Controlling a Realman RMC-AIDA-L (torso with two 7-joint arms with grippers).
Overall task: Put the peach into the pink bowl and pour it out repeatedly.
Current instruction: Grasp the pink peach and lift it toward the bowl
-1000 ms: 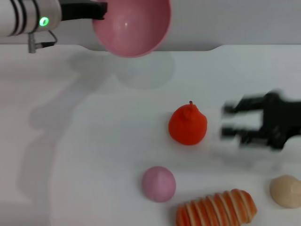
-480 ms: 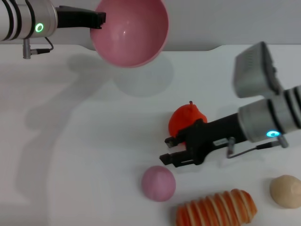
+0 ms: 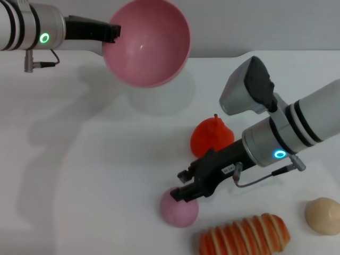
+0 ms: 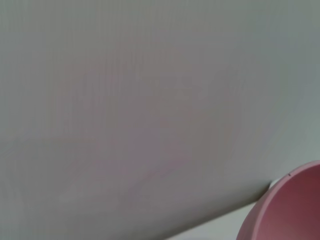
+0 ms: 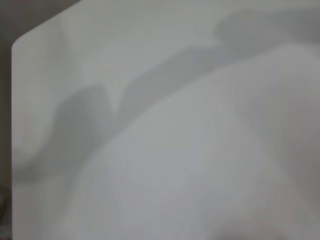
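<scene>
The peach [image 3: 179, 208], a small pale pink ball, lies on the white table [image 3: 79, 175] near the front, in the head view. My right gripper [image 3: 181, 185] is open just above and behind it, its lower finger at the peach's top. My left gripper [image 3: 110, 31] is shut on the rim of the pink bowl [image 3: 147, 42], holding it raised at the back left, its opening tilted toward the camera. The bowl looks empty. A part of the bowl's rim shows in the left wrist view [image 4: 292, 210]. The right wrist view shows only table and shadows.
An orange-red pear-shaped fruit [image 3: 211, 139] stands right behind the right gripper's arm. A striped bread toy [image 3: 245, 237] lies at the front edge beside the peach. A beige ball [image 3: 322, 215] lies at the front right.
My right arm has swung in from the right, down and left past the orange-red fruit to the peach. The bowl has sunk a little with the left gripper.
</scene>
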